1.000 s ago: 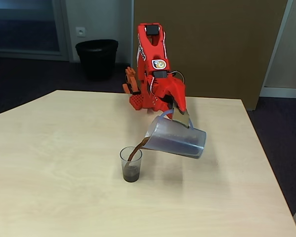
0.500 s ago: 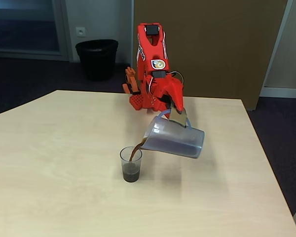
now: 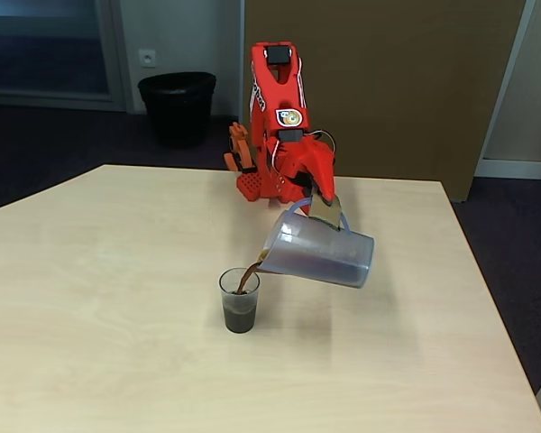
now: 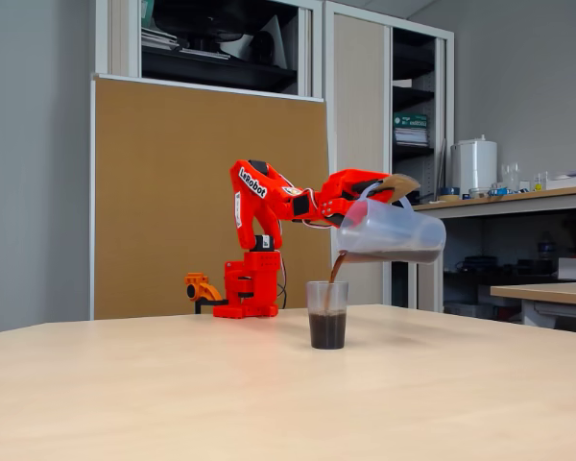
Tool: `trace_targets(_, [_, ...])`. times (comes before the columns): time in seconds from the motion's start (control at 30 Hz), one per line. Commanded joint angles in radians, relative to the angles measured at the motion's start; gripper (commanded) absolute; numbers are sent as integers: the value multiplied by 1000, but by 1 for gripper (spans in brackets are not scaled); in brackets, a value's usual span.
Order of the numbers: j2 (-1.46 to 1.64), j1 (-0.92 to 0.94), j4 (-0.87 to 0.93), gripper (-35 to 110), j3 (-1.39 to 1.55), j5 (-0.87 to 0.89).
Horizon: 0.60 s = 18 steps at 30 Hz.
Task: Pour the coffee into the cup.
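A small clear cup (image 3: 240,301) (image 4: 326,314) stands on the wooden table, about half full of dark coffee (image 3: 240,315) (image 4: 326,329). Above and to its right the bluish translucent jug (image 3: 318,250) (image 4: 389,232) hangs tipped on its side, spout over the cup's rim. A thin brown stream (image 3: 247,279) (image 4: 338,267) runs from the spout into the cup. More coffee lies along the jug's lower wall. The red arm's gripper (image 3: 326,210) (image 4: 396,184) is shut on the jug's handle at the top.
The arm's red base (image 3: 257,185) (image 4: 245,298) stands at the table's far edge. Bare tabletop (image 3: 99,289) spreads to the left and front of the cup. A black bin (image 3: 177,106) stands on the floor behind the table.
The jug has hardly moved. The coffee level in the cup has risen.
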Motion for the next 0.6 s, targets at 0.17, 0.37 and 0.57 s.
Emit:
trace_targets(0.17, [32,-5,-34,0,-9,29])
trace_targets(0.37, [28,-3,-35,0,-11,23])
trace_targets(0.57, [28,-8,-23,0,-12,-26])
